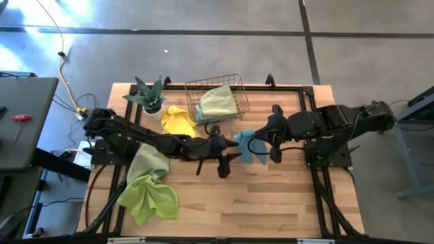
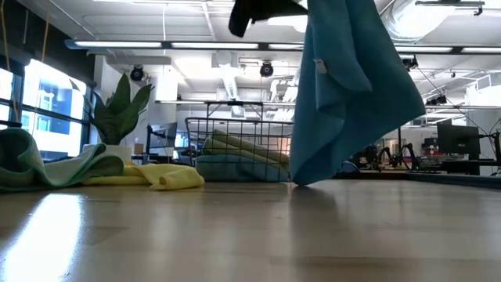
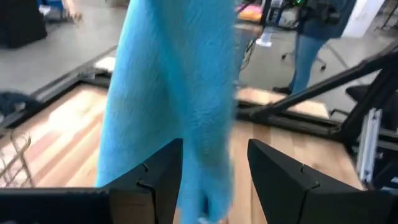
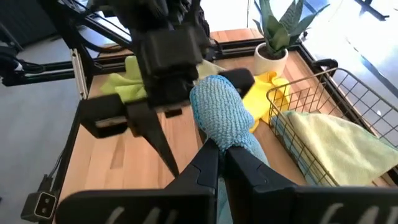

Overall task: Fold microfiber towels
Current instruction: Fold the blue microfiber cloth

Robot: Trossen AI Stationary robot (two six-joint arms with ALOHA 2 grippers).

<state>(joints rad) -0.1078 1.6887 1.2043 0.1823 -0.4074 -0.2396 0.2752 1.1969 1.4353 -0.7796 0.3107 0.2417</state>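
Note:
A light blue microfiber towel (image 1: 245, 144) hangs at the table's middle, and my right gripper (image 4: 219, 149) is shut on it, reaching in from the right. My left gripper (image 3: 214, 163) is open and comes from the left. Its two fingers stand on either side of the hanging towel (image 3: 180, 93); whether they touch it I cannot tell. A yellow towel (image 1: 178, 122) lies flat near the plant. A pale sage towel (image 1: 150, 161) and a lime green towel (image 1: 149, 198) lie heaped at the near left, partly under the left arm. My right gripper pinches a bunched part of the blue towel (image 4: 219, 127) between its two fingers, with a wad bulging past the fingertips. The fingers come from the table's right, slanting down. The towel hangs slack in folds below, its lowest tip (image 2: 301, 180) at the tabletop.
A wire basket (image 1: 234, 87) at the far middle holds a pale green folded towel (image 1: 218, 102). A potted spiky plant (image 1: 148, 95) stands at the far left. Bare wood shows along the near edge (image 1: 271, 210). A person stands beyond the table (image 3: 308, 43).

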